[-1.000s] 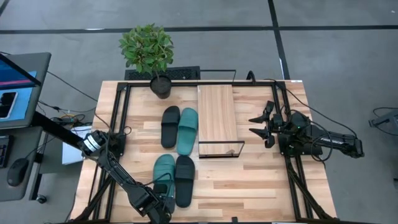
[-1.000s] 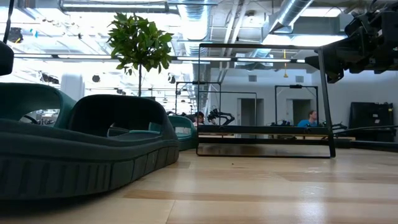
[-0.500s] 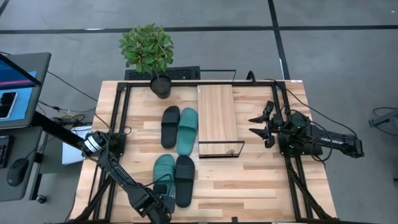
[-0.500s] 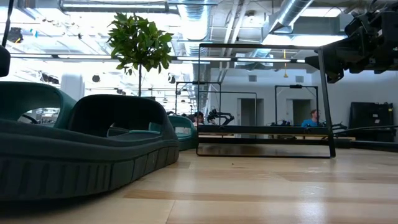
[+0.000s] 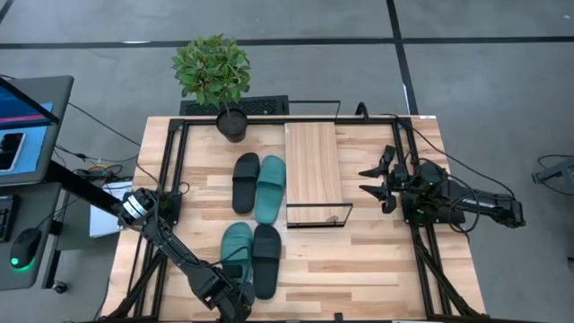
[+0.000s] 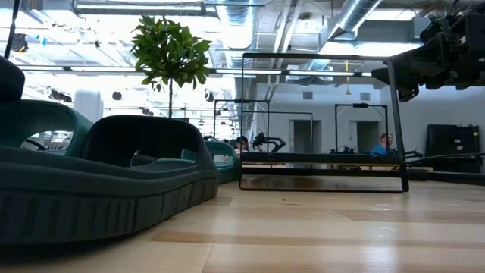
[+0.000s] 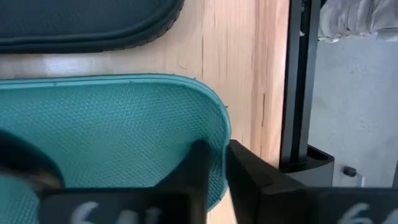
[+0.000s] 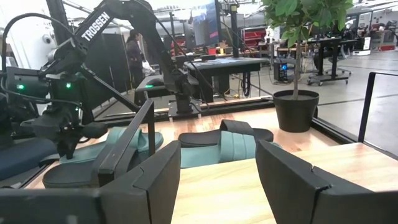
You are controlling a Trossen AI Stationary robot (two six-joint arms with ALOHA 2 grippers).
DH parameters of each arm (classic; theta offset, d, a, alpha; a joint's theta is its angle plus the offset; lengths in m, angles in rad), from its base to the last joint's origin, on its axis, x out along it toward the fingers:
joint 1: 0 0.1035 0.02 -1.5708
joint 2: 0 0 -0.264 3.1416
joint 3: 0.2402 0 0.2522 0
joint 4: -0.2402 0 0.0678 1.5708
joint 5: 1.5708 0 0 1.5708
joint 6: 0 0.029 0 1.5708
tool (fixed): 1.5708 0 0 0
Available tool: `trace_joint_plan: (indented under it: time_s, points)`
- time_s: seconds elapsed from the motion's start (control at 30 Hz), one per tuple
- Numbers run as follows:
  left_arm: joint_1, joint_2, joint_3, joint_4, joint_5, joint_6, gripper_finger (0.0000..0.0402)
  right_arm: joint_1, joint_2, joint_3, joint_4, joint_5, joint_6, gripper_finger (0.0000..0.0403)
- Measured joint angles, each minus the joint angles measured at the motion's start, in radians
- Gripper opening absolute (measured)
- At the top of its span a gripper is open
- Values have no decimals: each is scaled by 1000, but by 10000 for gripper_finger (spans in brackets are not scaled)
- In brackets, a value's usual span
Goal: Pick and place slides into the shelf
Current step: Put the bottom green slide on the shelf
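Note:
Four slides lie sole-down on the table: a black one (image 5: pixel 245 182) and a teal one (image 5: pixel 271 188) farther back, a teal one (image 5: pixel 236 247) and a black one (image 5: pixel 266 258) nearer. The shelf (image 5: pixel 314 166), a wood board in a black wire rack, stands just right of them. My left gripper (image 5: pixel 235 298) is at the near teal slide's heel (image 7: pixel 124 137) and shut on it. My right gripper (image 5: pixel 377 179) is open and empty, right of the shelf and above the table; it also shows in the right wrist view (image 8: pixel 217 177). My left gripper pinches the heel-end rim (image 7: pixel 222 144) of the near teal slide between its two fingers. One finger (image 7: pixel 198 163) is on the footbed and the other (image 7: pixel 252 177) is outside the sole's back edge. The fingers come from above. The slide lies flat on the table.
A potted plant (image 5: pixel 213 72) stands at the table's far edge, behind the slides. Black frame rails (image 5: pixel 170 170) run along the table's sides and near edge (image 7: pixel 298 93). Bare wood lies between the shelf and my right arm (image 5: pixel 457 205). People show far off in the room.
My left gripper has shifted slightly toward the table's right at the near teal slide's heel. The slide has stayed where it was.

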Motion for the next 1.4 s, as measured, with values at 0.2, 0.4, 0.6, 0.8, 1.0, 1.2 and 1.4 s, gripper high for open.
trace_joint_plan:
  time_s: [0.2, 0.4, 0.6, 0.8, 1.0, 1.2, 1.4]
  points:
    - [-3, 3, 10, -8, 0, -1, 5, 0, 0, 0, 0, 0, 0, 201]
    - [-5, 22, 93, -111, -5, 14, 2, 0, 0, 0, 0, 0, 0, 201]
    - [-14, 32, 178, -194, -7, 24, 0, 0, 0, 0, 0, 0, 0, 201]
    - [-65, 31, 243, -213, -18, -38, 0, 0, 0, 0, 0, 0, 0, 201]
    - [-126, 31, 291, -273, -111, -171, 0, 0, 0, 0, 0, 0, 0, 201]
    - [-159, 29, 353, -432, -237, -308, 0, 0, 0, 0, 0, 0, 0, 201]
    - [-166, 28, 421, -628, -316, -374, 0, 0, 0, 0, 0, 0, 0, 201]
